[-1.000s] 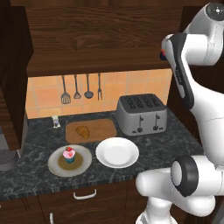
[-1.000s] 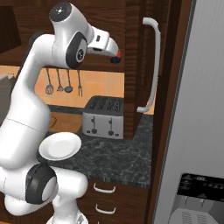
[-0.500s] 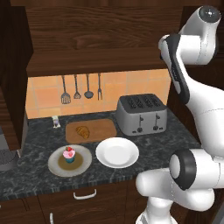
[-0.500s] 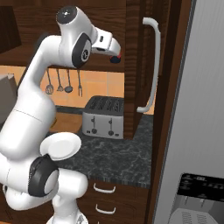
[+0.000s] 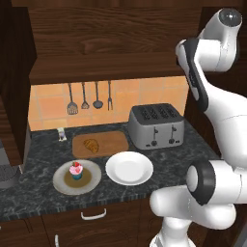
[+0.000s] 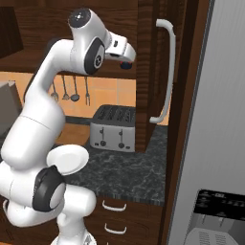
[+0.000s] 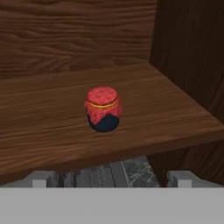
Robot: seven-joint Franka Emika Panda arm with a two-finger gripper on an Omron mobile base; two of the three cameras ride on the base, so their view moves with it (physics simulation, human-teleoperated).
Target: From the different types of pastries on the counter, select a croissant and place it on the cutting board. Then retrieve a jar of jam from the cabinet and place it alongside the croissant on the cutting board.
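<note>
Hand view puts one jar of jam (image 7: 103, 109) straight ahead of your gripper (image 7: 112, 178), upright on the cabinet shelf (image 7: 52, 131) and near the shelf's front edge, with the two fingertips (image 7: 40, 179) spread wide and well short of it, holding nothing. Over the last second the arm has risen a little and turned further toward the open cabinet (image 6: 146, 72), so you are now lined up on the jar rather than merely pointed at the cupboard; by my reading the croissant half of the job is done and the approach to the jam is what remains. Below and behind the gripper, on the counter (image 5: 29, 193), count one white plate (image 5: 129, 168), bare, and one grey-tan plate (image 5: 77, 177) carrying one pink-frosted cupcake (image 5: 76, 170). Farther back lies one cutting board (image 5: 111, 143) with one croissant (image 5: 91, 144) on it, left of its middle, leaving room for the jar beside it. One toaster (image 5: 155, 126) stands to the board's right, and four utensils (image 5: 89, 95) hang on the wall behind.
</note>
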